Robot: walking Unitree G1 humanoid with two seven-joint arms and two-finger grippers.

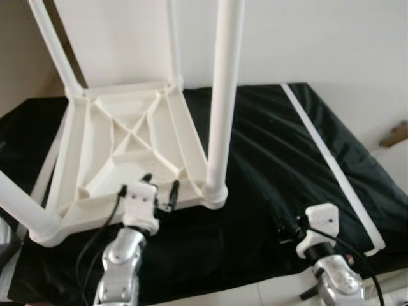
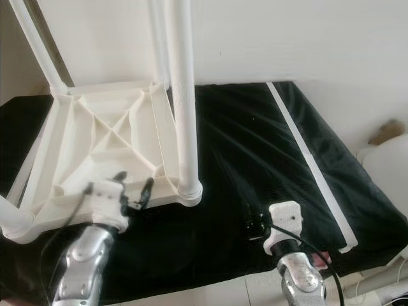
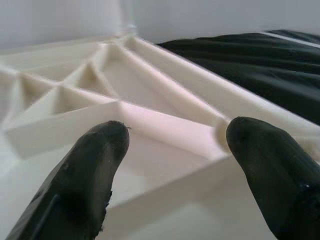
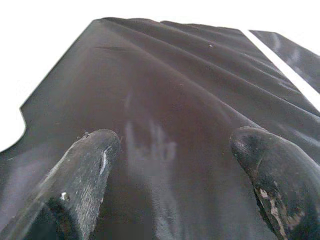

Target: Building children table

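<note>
Left gripper [image 1: 150, 189] sits nearest, fingers spread apart, hovering right over the near edge of the upturned white table top [image 1: 121, 153]. Fingertips [image 3: 95, 165] straddle a rib of the underside bracing; whether they touch the plastic I can't tell. Nothing is gripped.

Right gripper [image 1: 290, 228] is off to the right of the table top, well apart from it, fingers parted too, low over the black cloth [image 1: 287, 146] with nothing between them.

Table top lies face down on the cloth, toward its left side. Four white legs are standing in the corner sockets: near-right leg [image 1: 223, 95] upright, far-right leg [image 1: 172, 38], far-left leg [image 1: 54, 44], near-left leg [image 1: 25, 213] running out of the picture toward the camera.

Judgement: leg-fitting looks done or close to it; the step in hand reads as checking or bracing the frame at the near edge. Next move probably calls for closing on that rib or rim for a firm hold, then either seating the near-right leg harder or flipping the whole thing upright. A flip needs both arms, so the right one would have to come across to the frame.

Hard to read: leg tops are cut off, so their full height is unknown. Socket seating depth isn't visible. White stripe [image 1: 331, 159] on the cloth, right of the table top, could be tape or trim.
</note>
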